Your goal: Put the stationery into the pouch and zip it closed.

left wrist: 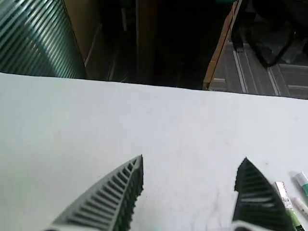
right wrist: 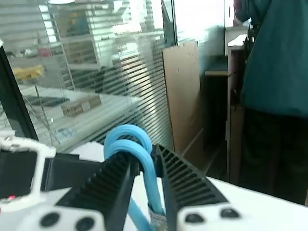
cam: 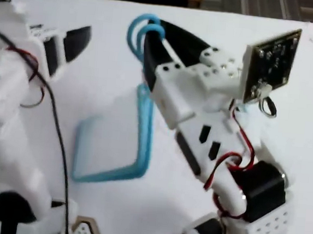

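Right gripper: jaws clamped on the blue loop of the pouch, which hangs tilted from the loop with its lower end on the white table. Left gripper: jaws apart, empty, above bare table. Markers lie on the table just beside one of its fingers.

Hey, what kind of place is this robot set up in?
Most likely an office or lab room: a white table serves as the workbench, slatted blinds cover the windows behind it, and stocked shelving stands beyond a glass partition.
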Controlling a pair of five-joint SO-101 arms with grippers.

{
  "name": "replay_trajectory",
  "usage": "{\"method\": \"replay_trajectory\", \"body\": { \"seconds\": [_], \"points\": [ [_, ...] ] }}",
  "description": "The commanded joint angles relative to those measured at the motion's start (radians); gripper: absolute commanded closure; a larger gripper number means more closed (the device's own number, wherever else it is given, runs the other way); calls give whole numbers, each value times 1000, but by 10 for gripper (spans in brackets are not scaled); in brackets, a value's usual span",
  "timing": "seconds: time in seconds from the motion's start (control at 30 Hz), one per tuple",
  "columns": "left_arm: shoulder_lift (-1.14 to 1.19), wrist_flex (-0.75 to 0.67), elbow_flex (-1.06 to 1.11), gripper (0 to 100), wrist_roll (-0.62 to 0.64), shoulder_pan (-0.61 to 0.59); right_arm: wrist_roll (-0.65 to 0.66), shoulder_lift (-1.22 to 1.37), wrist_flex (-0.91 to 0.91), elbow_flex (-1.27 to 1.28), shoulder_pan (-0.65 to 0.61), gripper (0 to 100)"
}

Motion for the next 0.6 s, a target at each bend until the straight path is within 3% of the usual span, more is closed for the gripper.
{"method": "replay_trajectory", "body": {
  "seconds": [0.0,0.23,0.57],
  "points": [
    [-76,-3,-17,688,-2,-74,-9,-10,-84,-5,4,981],
    [-185,-66,-17,689,-5,-355,-9,-10,-225,-6,-8,981],
    [-232,-78,-17,688,-6,-420,-9,147,-291,-166,-159,981]
  ]
}}
